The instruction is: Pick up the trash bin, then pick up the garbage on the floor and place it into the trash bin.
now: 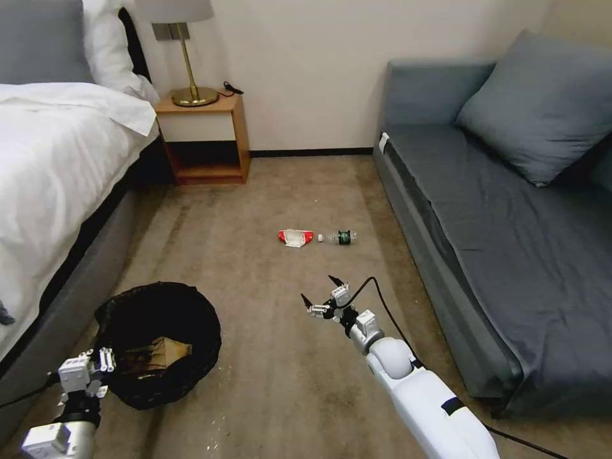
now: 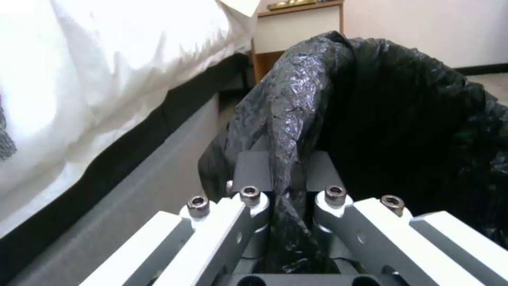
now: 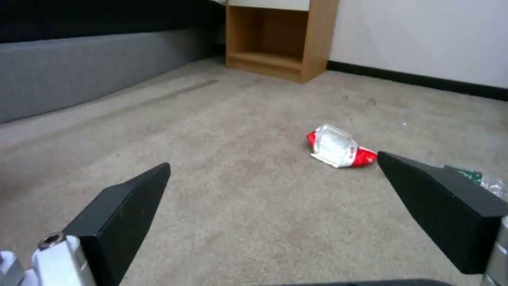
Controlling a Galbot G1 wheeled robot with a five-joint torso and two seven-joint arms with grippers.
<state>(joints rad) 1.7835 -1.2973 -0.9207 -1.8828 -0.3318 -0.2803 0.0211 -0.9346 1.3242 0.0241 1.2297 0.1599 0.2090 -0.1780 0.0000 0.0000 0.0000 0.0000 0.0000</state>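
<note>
Right pincer (image 1: 320,291) spread, red-and-white wrapper (image 1: 296,237) ahead

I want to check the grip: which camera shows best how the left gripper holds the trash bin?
The left wrist view: the left gripper is shut on the trash bin, black liner pinched between its fingers. The head view shows it at the bin's near rim, grip unclear. The right wrist view faces the floor.

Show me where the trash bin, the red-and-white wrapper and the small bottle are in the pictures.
trash bin (image 1: 191,306): head view, far rim of the black bag lining.
red-and-white wrapper (image 3: 339,147): right wrist view, middle of its white face.
small bottle (image 1: 344,237): head view, on its green label.
</note>
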